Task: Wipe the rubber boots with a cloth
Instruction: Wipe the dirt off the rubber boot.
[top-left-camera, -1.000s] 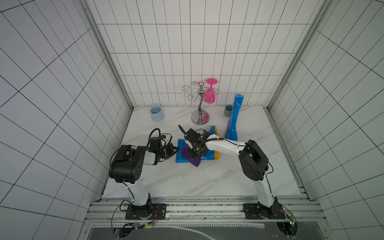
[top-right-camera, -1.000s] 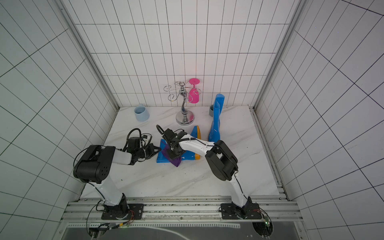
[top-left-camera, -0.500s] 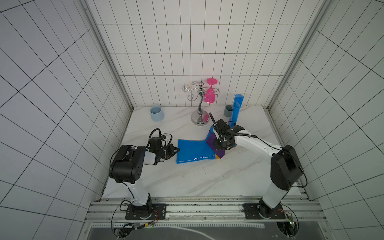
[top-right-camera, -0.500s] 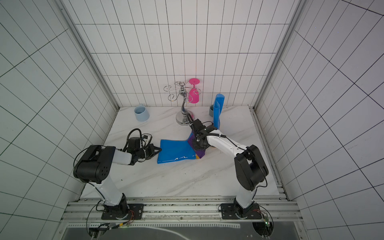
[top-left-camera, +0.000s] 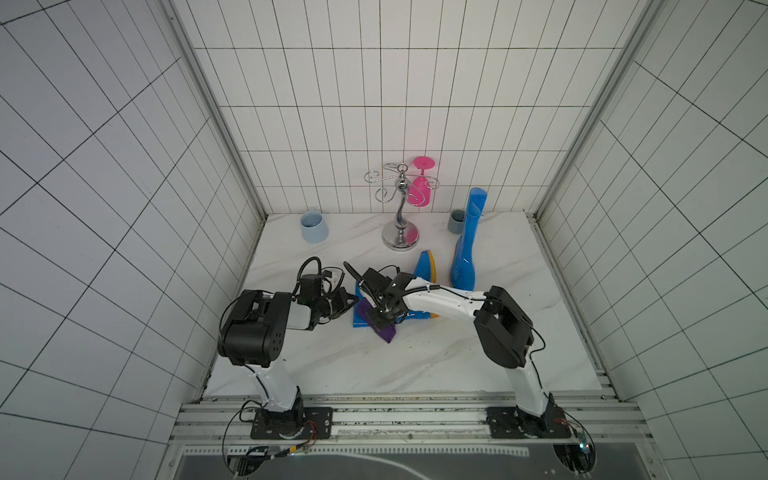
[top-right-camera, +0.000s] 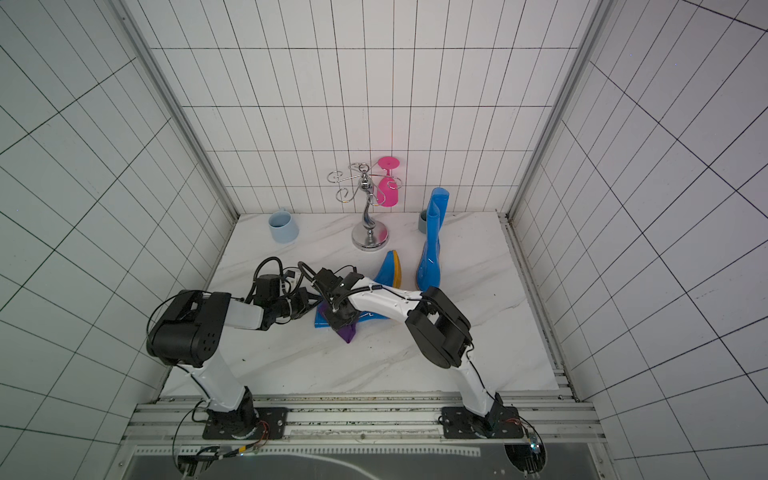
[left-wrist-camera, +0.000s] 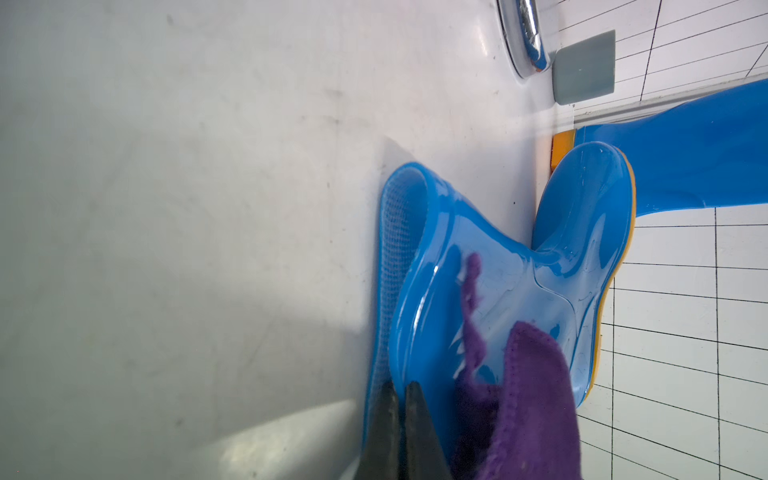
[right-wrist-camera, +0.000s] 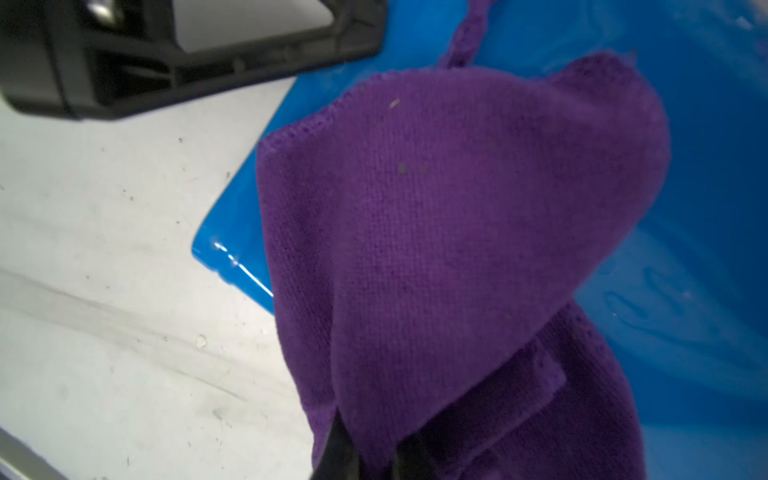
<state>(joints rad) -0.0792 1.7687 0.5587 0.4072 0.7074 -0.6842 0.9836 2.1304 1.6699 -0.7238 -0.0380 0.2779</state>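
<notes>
One rubber boot (top-left-camera: 424, 268) (top-right-camera: 388, 270) lies on its side mid-table, its orange-yellow sole facing right. The other rubber boot (top-left-camera: 467, 245) (top-right-camera: 432, 249) stands upright behind it. My right gripper (top-left-camera: 380, 320) (top-right-camera: 336, 320) (right-wrist-camera: 370, 449) is shut on the dark-purple cloth (top-left-camera: 384, 330) (right-wrist-camera: 457, 208), which drapes over the lying boot's shaft (right-wrist-camera: 706, 166) near its open end. My left gripper (top-left-camera: 353, 299) (left-wrist-camera: 401, 388) is shut, its tips at the rim of that boot's opening (left-wrist-camera: 498, 270). Whether it pinches the rim is unclear.
A light-blue cup (top-left-camera: 314, 226) stands at the back left and a grey cup (top-left-camera: 456, 221) behind the upright boot. A chrome rack (top-left-camera: 400, 208) holding a pink glass (top-left-camera: 419, 193) stands at the back centre. Tiled walls close three sides.
The right gripper carried the cloth from the shaft's open end to the foot end, then back to the open end. The left arm stayed put.
</notes>
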